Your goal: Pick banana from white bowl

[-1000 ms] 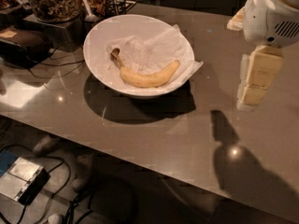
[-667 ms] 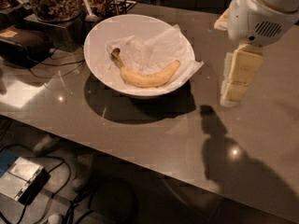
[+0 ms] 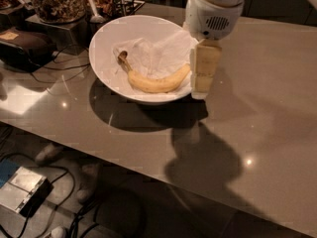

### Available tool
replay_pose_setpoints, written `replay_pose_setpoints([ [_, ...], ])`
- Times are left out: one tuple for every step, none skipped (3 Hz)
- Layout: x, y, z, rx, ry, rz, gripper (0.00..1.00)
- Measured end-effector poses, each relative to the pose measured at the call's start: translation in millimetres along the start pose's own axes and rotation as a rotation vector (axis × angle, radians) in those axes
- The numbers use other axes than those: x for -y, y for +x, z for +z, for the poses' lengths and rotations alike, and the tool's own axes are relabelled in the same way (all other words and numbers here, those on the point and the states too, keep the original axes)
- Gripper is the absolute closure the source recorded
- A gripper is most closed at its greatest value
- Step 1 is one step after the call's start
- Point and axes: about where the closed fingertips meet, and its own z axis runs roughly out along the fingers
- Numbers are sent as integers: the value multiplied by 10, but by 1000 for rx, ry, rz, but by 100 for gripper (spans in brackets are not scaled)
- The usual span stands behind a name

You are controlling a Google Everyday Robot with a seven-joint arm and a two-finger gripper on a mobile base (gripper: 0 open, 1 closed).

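Masking the white bowl [image 3: 105, 42] rim (beside banana [image 3: 156, 84] tip), hand [image 3: 202, 87] hangs.

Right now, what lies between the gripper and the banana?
In the camera view, no object: the gripper hangs at the right rim of the white bowl, and the banana ends right beside it, with only paper lining there.

White wrist [image 3: 213, 14] at top edge, gripper [image 3: 202, 86] just below it, pointing straight down, approx. upper-centre of view.

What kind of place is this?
Likely an office snack counter: a nut jar and serving utensils stand behind the white bowl with the banana. The gripper hangs beside the bowl's rim.
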Motion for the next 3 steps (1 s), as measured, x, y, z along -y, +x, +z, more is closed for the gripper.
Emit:
replay_pose_setpoints([
  [32, -64, 6, 9, 13, -9, 0],
  [166, -243, 99, 49, 26, 3, 0],
  [366, -473, 210, 64, 11, 2, 0],
])
